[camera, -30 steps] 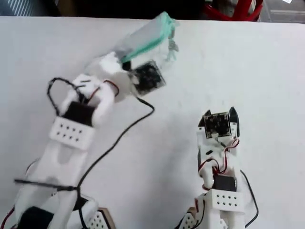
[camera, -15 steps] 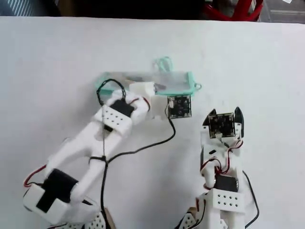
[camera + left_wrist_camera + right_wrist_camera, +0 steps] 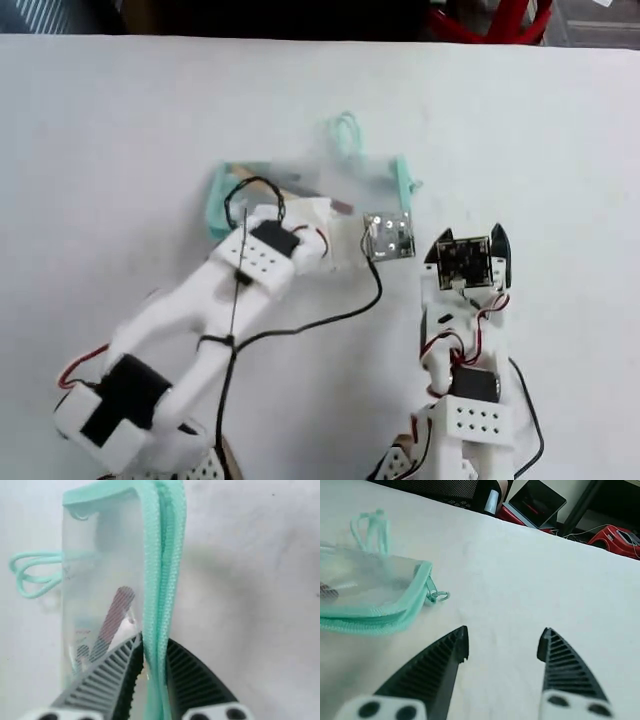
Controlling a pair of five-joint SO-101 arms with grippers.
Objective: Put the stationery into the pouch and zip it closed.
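The clear pouch [image 3: 300, 180] with mint-green trim lies near the middle of the table, just beyond my left arm [image 3: 262, 250]. My left gripper [image 3: 152, 652] is shut on the pouch's green zipper edge [image 3: 162, 555], whose two bands run close together. A dark red pen-like item [image 3: 114, 615] shows through the clear wall. A green cord loop [image 3: 32, 572] hangs off the pouch's side. My right gripper [image 3: 504, 632] stands open over bare table, beside the pouch's end [image 3: 375, 592] and its zip pull ring [image 3: 438, 596], touching neither.
The table [image 3: 560, 150] is white, and its far edge meets a dark background with red items [image 3: 615, 535]. A black cable [image 3: 330, 318] from the left arm trails between the two arms. My right arm [image 3: 462, 330] stands at the front right.
My left arm has brought the pouch from the table's far edge down toward the middle and turned it crosswise. The right arm has hardly moved.
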